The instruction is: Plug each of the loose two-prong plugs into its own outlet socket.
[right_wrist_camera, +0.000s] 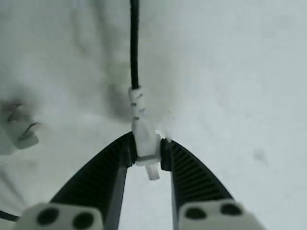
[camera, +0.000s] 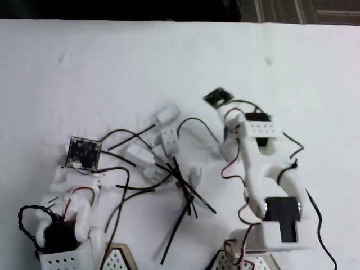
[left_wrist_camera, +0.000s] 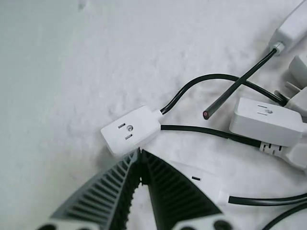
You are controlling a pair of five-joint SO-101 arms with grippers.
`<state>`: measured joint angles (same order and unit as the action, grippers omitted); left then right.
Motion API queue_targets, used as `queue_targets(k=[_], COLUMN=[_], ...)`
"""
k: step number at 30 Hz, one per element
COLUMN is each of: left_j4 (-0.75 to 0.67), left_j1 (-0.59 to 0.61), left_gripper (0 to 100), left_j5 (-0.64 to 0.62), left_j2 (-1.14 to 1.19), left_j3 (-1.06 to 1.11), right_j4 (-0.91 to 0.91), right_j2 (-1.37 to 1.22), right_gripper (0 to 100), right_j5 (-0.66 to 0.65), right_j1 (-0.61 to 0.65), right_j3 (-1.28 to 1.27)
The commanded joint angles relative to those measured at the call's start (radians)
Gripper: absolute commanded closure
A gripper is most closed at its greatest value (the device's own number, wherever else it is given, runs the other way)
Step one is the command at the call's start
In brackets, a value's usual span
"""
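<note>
My right gripper (right_wrist_camera: 146, 152) is shut on a small white two-prong plug (right_wrist_camera: 143, 136); its prongs point back at the camera and its black cord (right_wrist_camera: 134, 43) runs away over the white table. From above, this gripper (camera: 229, 149) sits right of the pile of plugs and sockets (camera: 160, 147). My left gripper (left_wrist_camera: 140, 160) is shut with nothing between its fingers, its tips just short of a white outlet socket (left_wrist_camera: 130, 130) lying face up. A second white socket (left_wrist_camera: 266, 120) lies farther off, and a white plug body (left_wrist_camera: 292, 28) beyond it.
Black cords (camera: 185, 197) cross and fan out between the arms, one with a cut end (left_wrist_camera: 205, 115). Another white plug piece (right_wrist_camera: 19, 132) lies beside the right gripper. The table's far edge (camera: 169, 20) runs along the back, with bare white surface (camera: 84, 73) before it.
</note>
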<state>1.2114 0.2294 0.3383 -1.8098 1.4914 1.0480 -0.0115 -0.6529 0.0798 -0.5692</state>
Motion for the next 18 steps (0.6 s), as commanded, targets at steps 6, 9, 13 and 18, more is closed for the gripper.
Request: queue_targets(k=[6,9,13,18], left_j4=[-0.02,-0.021,-0.021,-0.021], left_j1=[-0.004,-0.005,-0.005,-0.007], left_gripper=[98,97,97,98], left_j5=[0.012,0.012,0.012,0.012], left_j2=[0.001,0.001,0.001,0.001], left_j3=[-0.003,0.005,0.005,0.005], right_j4=[0.002,0.004,0.045,0.081], right_j2=[-0.076,-0.076,-0.079,-0.085], right_gripper=[90.4,89.9,89.6,89.9], right_j5=[-0.101,-0.103,-0.106,-0.18], right_j1=[0.091,0.093,0.105,0.143], right_j3=[0.002,0.012,0.061,0.086])
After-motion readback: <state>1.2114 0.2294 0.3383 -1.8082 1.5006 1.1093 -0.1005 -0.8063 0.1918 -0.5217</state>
